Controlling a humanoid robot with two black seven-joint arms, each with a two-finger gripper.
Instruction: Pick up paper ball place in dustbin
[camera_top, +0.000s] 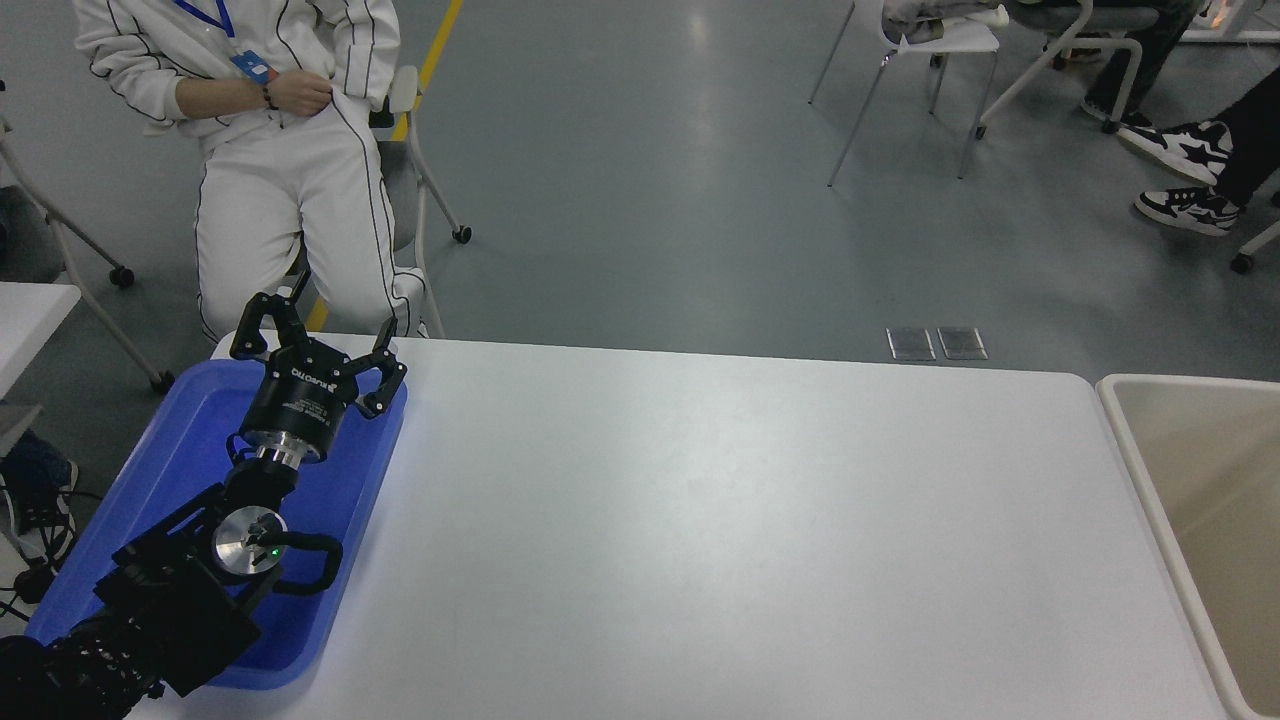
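Paper ball not visible; judged light, soft, crushable. Left claw (318, 335) spread wide, empty, over blue tray (165, 470); dustbin (1150, 500) off tabletop's right edge.

Tabletop (720, 520): white, rounded far corners, runs across most of the view, faint sheen mid-surface.
On tabletop, left end: blue tray (165, 470), shallow plastic, set at an angle, near corner at tabletop's front-left edge, far corner close to the back edge.
Tray inside: bare blue where visible; much of it hidden under the black arm.
Right edge of tabletop: dustbin (1140, 480) just beside it, off-white rim, tan inside; whether touching, can't tell.
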